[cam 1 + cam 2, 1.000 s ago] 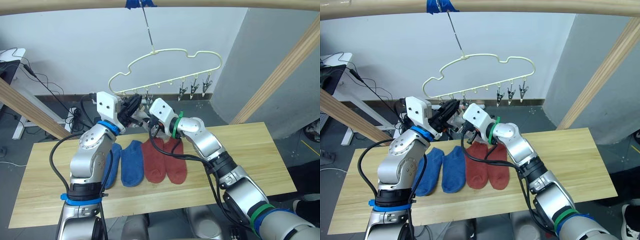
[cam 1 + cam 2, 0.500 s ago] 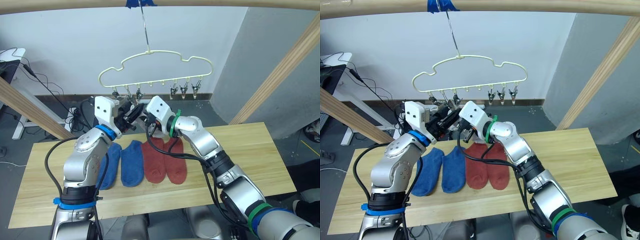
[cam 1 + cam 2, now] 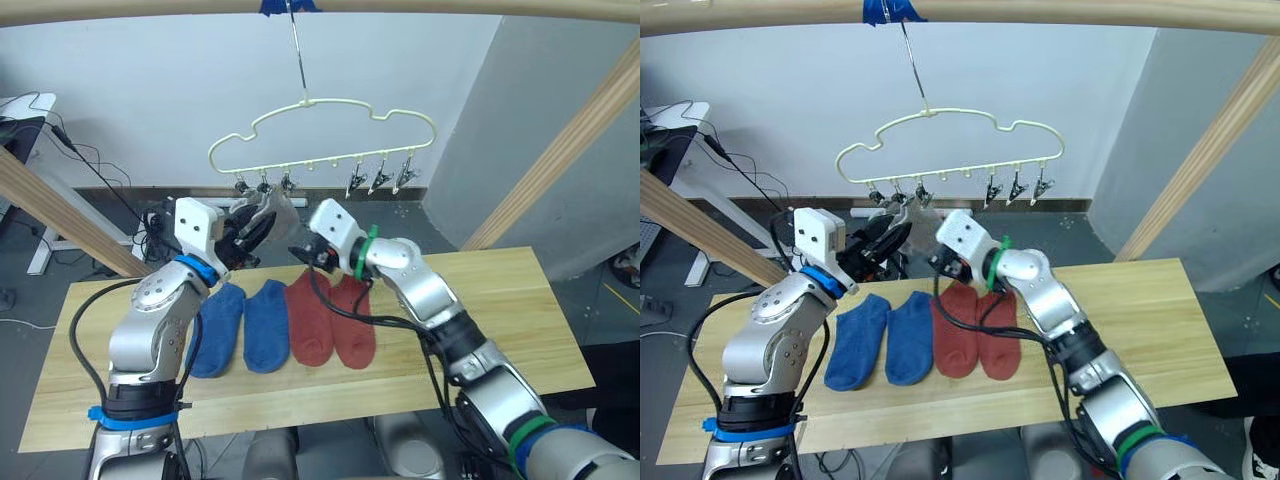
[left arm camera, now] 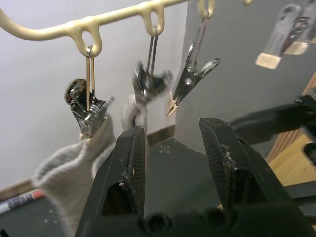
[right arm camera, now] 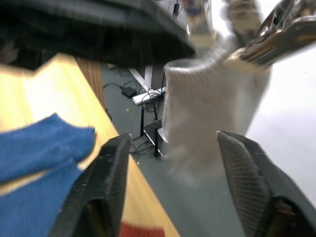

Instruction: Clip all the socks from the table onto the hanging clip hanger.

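The pale yellow clip hanger [image 3: 320, 125] hangs on its long hook from the top pole. A light grey sock [image 4: 64, 173] dangles from a metal clip [image 4: 91, 118] at the left end of the row, and more grey fabric [image 4: 134, 106] hangs at the neighbouring clip. My left gripper [image 4: 173, 163] is open just below these clips, with nothing between its fingers. My right gripper [image 5: 182, 192] is open beside it, with the grey sock [image 5: 207, 108] hanging just beyond its fingers. Two blue socks [image 3: 240, 320] and two rust-red socks [image 3: 330, 320] lie side by side on the table [image 3: 500, 300].
Three free clips [image 3: 380, 178] hang at the right end of the hanger. Slanted wooden frame poles stand at the left [image 3: 50, 205] and right [image 3: 560, 150] of the table. A horizontal pole [image 3: 450, 6] runs overhead. The table's right end [image 3: 480, 330] is bare wood.
Both grippers have opened, the left first and the right afterwards. The grey sock now hangs from the clips by itself. The hanger swung left and has come back.
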Action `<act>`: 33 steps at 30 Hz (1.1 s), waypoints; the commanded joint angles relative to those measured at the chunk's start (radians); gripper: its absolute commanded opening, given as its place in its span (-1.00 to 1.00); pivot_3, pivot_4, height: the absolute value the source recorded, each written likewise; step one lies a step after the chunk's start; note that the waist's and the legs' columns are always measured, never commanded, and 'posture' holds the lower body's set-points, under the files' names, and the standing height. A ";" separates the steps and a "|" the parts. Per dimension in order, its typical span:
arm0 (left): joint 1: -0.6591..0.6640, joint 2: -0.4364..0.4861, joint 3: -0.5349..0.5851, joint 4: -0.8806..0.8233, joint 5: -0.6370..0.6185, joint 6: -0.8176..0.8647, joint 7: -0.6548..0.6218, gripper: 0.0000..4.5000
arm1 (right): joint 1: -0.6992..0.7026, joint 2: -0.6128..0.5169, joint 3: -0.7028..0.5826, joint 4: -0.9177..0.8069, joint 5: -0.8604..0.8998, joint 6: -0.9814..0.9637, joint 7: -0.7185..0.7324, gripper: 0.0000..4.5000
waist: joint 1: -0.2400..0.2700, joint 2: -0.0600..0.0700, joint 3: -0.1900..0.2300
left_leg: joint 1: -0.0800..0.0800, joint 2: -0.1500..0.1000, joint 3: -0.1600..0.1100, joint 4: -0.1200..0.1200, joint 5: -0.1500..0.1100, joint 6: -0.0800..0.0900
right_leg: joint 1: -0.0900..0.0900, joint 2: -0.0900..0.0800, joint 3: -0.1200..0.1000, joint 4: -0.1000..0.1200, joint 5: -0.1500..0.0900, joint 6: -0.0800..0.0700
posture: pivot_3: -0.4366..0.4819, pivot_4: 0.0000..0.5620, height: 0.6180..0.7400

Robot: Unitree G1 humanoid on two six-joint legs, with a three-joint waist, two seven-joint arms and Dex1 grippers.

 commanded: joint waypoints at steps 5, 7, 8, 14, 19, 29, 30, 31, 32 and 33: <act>0.059 -0.040 -0.044 -0.102 0.073 -0.154 0.005 -0.12 | 0.203 -0.163 -0.063 -0.470 0.088 0.149 0.079 0.23 | 0.001 -0.001 -0.003 | 0.000 0.000 0.000 0.000 0.000 0.000 | 0.000 0.000 0.000 0.001 0.000 0.000 | -0.50 -0.29 1.00; 0.069 -0.059 -0.063 -0.109 0.104 -0.190 0.014 -0.12 | 0.254 -0.198 -0.100 -0.571 0.125 0.196 0.084 0.23 | 0.000 -0.002 -0.005 | 0.001 0.000 0.000 0.000 0.000 0.000 | 0.000 0.000 0.000 0.001 0.000 0.000 | -0.51 -0.28 1.00; 0.071 -0.070 -0.068 -0.110 0.114 -0.200 0.025 -0.12 | 0.273 -0.210 -0.117 -0.613 0.145 0.222 0.083 0.23 | -0.002 -0.002 -0.005 | 0.001 0.000 0.000 0.000 0.000 0.000 | 0.001 0.000 0.001 0.001 0.000 0.000 | -0.51 -0.28 1.00; 0.056 -0.139 -0.112 -0.092 0.188 -0.266 0.095 -0.12 | 0.331 -0.269 -0.222 -0.773 0.246 0.337 0.062 0.23 | -0.001 -0.002 -0.005 | 0.001 0.000 0.001 0.006 0.000 0.001 | 0.002 0.002 0.002 0.002 0.001 0.000 | -0.54 -0.25 1.00; 0.010 -0.193 -0.118 -0.015 0.252 -0.317 0.169 -0.12 | 0.327 -0.308 -0.263 -0.795 0.289 0.369 0.054 0.23 | -0.001 -0.002 -0.005 | 0.000 0.000 0.001 0.014 0.000 0.001 | 0.005 0.003 0.003 0.001 0.003 0.004 | -0.57 -0.22 1.00; -0.059 -0.263 -0.114 0.123 0.303 -0.387 0.259 -0.12 | 0.304 -0.367 -0.272 -0.773 0.324 0.363 0.044 0.23 | -0.002 -0.002 -0.005 | 0.002 0.000 0.001 0.014 0.001 0.003 | 0.008 0.004 0.004 0.000 0.004 0.004 | -0.62 -0.18 1.00; -0.066 -0.266 -0.114 0.135 0.305 -0.393 0.261 -0.12 | 0.302 -0.369 -0.271 -0.773 0.328 0.363 0.042 0.23 | -0.002 -0.002 -0.005 | 0.002 0.000 0.001 0.014 0.001 0.003 | 0.008 0.004 0.004 0.000 0.004 0.004 | -0.62 -0.17 1.00; -0.073 -0.269 -0.115 0.145 0.307 -0.397 0.264 -0.12 | 0.299 -0.370 -0.270 -0.773 0.332 0.363 0.040 0.23 | -0.002 -0.002 -0.005 | 0.002 0.000 0.001 0.014 0.001 0.003 | 0.008 0.004 0.004 0.000 0.004 0.004 | -0.62 -0.17 1.00; -0.078 -0.271 -0.116 0.152 0.309 -0.402 0.268 -0.12 | 0.297 -0.371 -0.269 -0.773 0.336 0.363 0.039 0.23 | -0.002 -0.002 -0.005 | 0.002 0.000 0.001 0.014 0.001 0.003 | 0.008 0.004 0.004 -0.001 0.004 0.004 | -0.62 -0.17 1.00; -0.083 -0.275 -0.117 0.161 0.312 -0.407 0.273 -0.12 | 0.295 -0.371 -0.267 -0.773 0.339 0.363 0.038 0.23 | -0.002 -0.002 -0.005 | 0.002 0.000 0.001 0.014 0.001 0.003 | 0.008 0.004 0.004 -0.001 0.004 0.004 | -0.63 -0.16 1.00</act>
